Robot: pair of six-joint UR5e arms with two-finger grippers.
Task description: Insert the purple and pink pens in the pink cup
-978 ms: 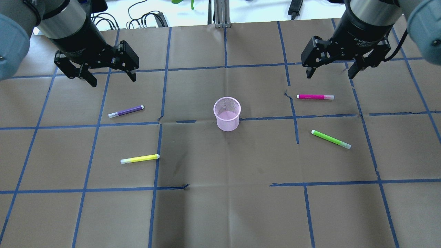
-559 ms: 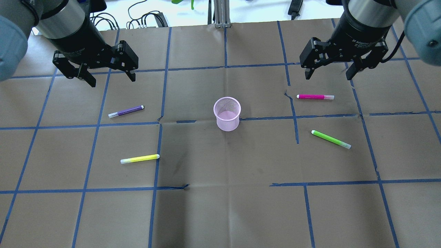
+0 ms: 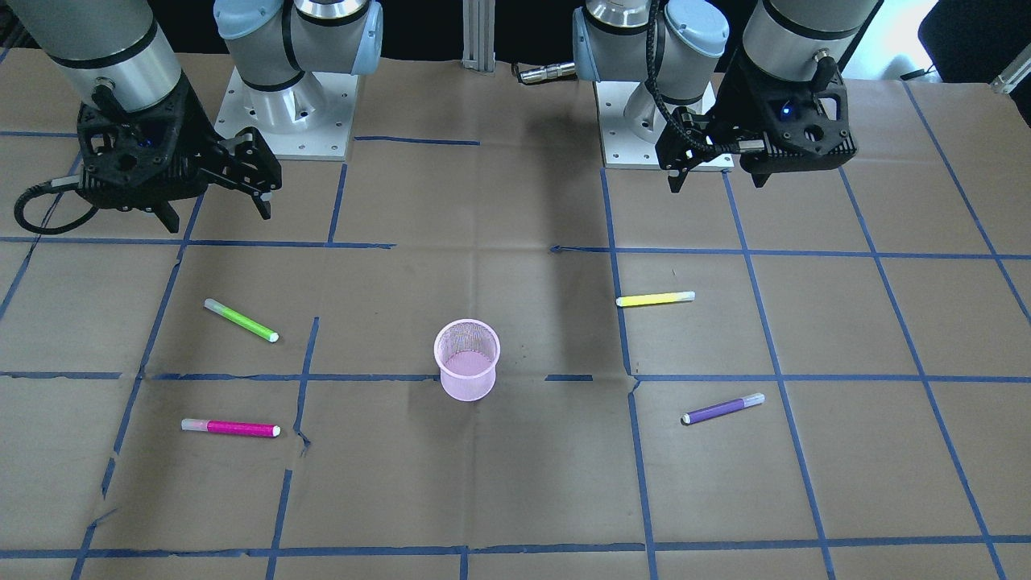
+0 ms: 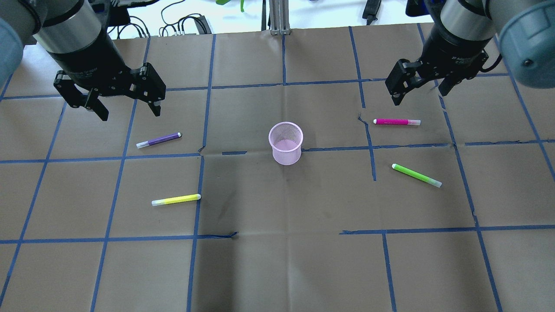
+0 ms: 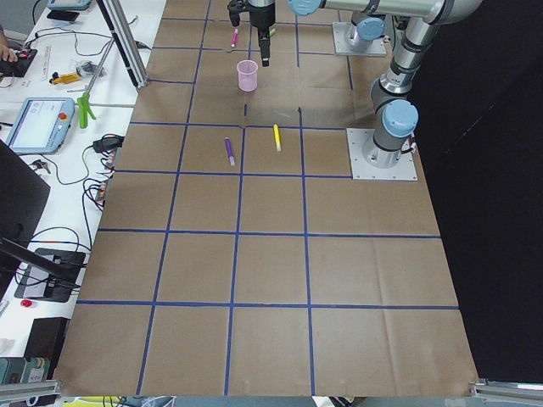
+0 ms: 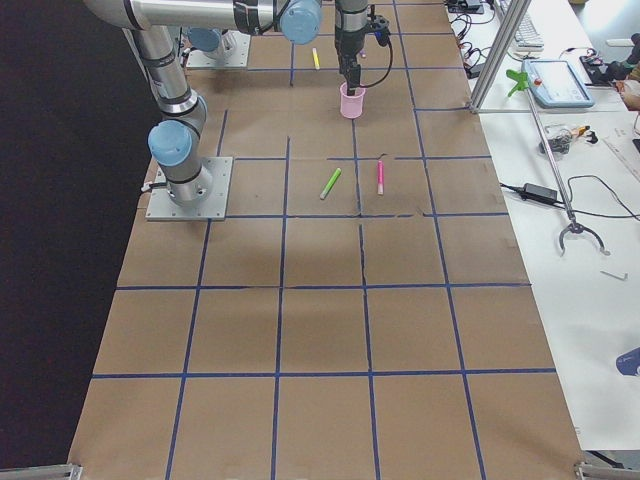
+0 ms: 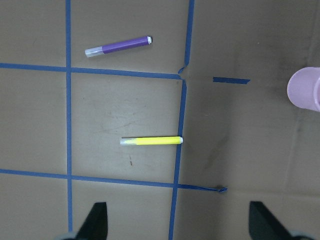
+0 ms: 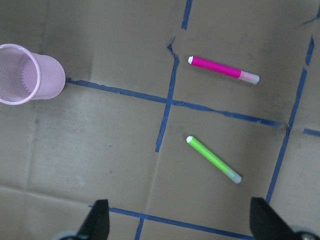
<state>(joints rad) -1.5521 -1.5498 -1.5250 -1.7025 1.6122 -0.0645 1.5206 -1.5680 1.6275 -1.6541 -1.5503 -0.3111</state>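
The pink mesh cup point(image 4: 285, 143) stands upright at the table's middle, also in the front view point(image 3: 467, 358). The purple pen point(image 4: 158, 140) lies left of it, seen in the left wrist view point(image 7: 118, 46). The pink pen point(image 4: 396, 122) lies right of it, seen in the right wrist view point(image 8: 223, 69). My left gripper point(image 4: 130, 115) is open and empty, hanging above the table just behind the purple pen. My right gripper point(image 4: 419, 97) is open and empty, above the table just behind the pink pen.
A yellow pen point(image 4: 176, 199) lies in front of the purple pen. A green pen point(image 4: 416, 175) lies in front of the pink pen. Brown paper with a blue tape grid covers the table. Cables point(image 4: 182, 24) lie past the far edge.
My left gripper has shifted a little left and nearer the purple pen. My right gripper has turned slightly and moved nearer the pink pen. The pens and cup have not moved.
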